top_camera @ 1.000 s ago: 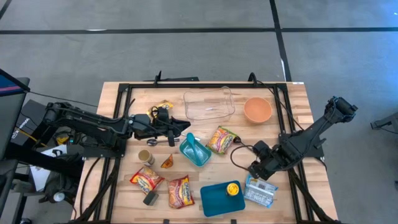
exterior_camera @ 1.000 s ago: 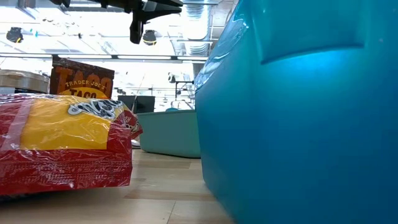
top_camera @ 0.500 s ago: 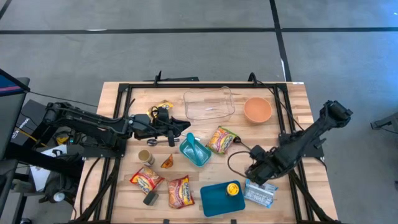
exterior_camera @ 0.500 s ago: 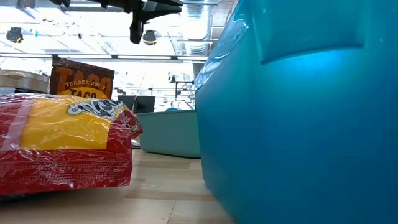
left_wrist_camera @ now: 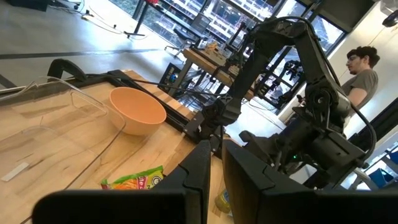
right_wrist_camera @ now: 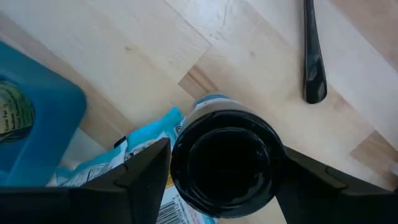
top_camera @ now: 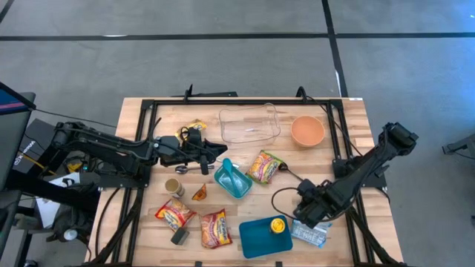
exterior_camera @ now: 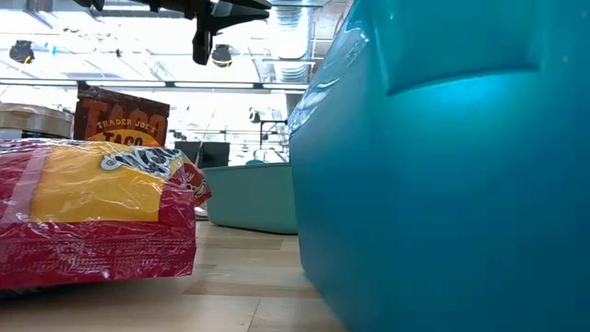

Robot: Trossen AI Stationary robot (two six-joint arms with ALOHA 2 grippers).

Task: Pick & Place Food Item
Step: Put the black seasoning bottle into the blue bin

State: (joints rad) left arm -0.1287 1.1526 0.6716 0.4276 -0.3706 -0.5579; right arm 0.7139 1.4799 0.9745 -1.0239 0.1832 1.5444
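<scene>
My right gripper (top_camera: 312,213) points down near the table's front right, just right of a blue box (top_camera: 256,239) that holds a yellow item (top_camera: 277,225). It is part open around a dark round can (right_wrist_camera: 227,163), seen end-on from above. A light-blue packet (right_wrist_camera: 93,177) lies under and beside the can. My left gripper (top_camera: 217,152) hangs level above the table's middle left, shut and holding nothing; its fingers (left_wrist_camera: 199,171) almost meet. Ramen packets (top_camera: 175,213) (top_camera: 216,228) (top_camera: 265,166) lie flat on the wood. My right gripper pinches the can between its two fingers, one on each side of the round wall (right_wrist_camera: 179,163). The fingers come from above, pointing down. The can stands upright in the hold, over the light-blue packet; its underside is hidden, so I cannot tell whether it rests on anything.
A clear tray (top_camera: 249,123) and an orange bowl (top_camera: 307,130) stand at the far side. A teal container (top_camera: 234,179), a small tin (top_camera: 174,186) and an orange wedge (top_camera: 199,193) sit mid-table. A black cable (right_wrist_camera: 313,56) lies near my right gripper.
My right gripper has sunk and drifted toward the table's near edge, closing on the blue box and the light-blue packet.
</scene>
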